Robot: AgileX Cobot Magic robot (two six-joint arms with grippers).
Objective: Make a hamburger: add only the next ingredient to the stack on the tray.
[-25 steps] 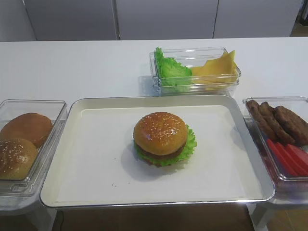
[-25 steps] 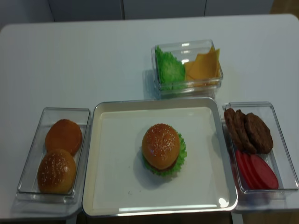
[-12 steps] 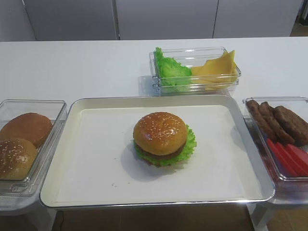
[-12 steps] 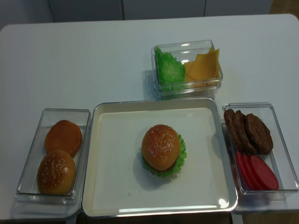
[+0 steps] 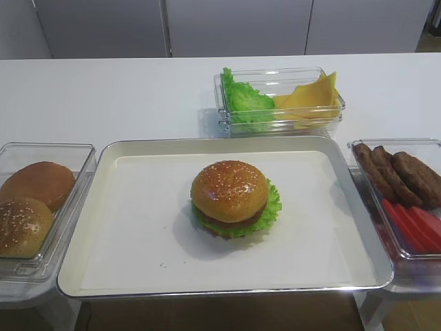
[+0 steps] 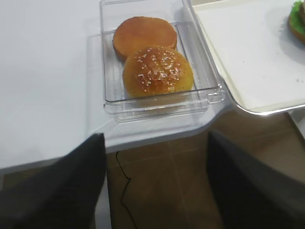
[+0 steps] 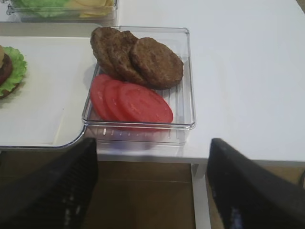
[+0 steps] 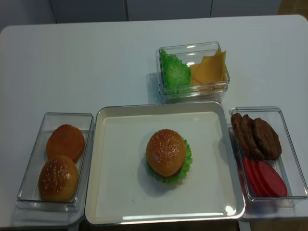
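The hamburger [image 5: 234,200] [image 8: 167,155] stands in the middle of the cream-white tray [image 5: 138,227]. A sesame-seeded bun top [image 5: 229,189] caps the stack over the patty and frilly green lettuce [image 5: 272,203]. A second seeded bun [image 6: 157,71] [image 5: 23,225] lies in the clear box on the left, beside a smooth bun [image 6: 144,36]. My left gripper [image 6: 155,139] hangs open and empty off the table's front edge, below that box. My right gripper [image 7: 152,143] is open and empty too, in front of the patty box. Neither gripper shows in the overhead views.
A clear box [image 7: 188,71] at the right holds dark patties [image 7: 155,62] and red tomato slices [image 7: 138,102]. A box at the back [image 5: 279,124] holds lettuce and cheese slices. The bun box [image 5: 76,200] sits against the tray's left rim. Brown floor shows below the table edge.
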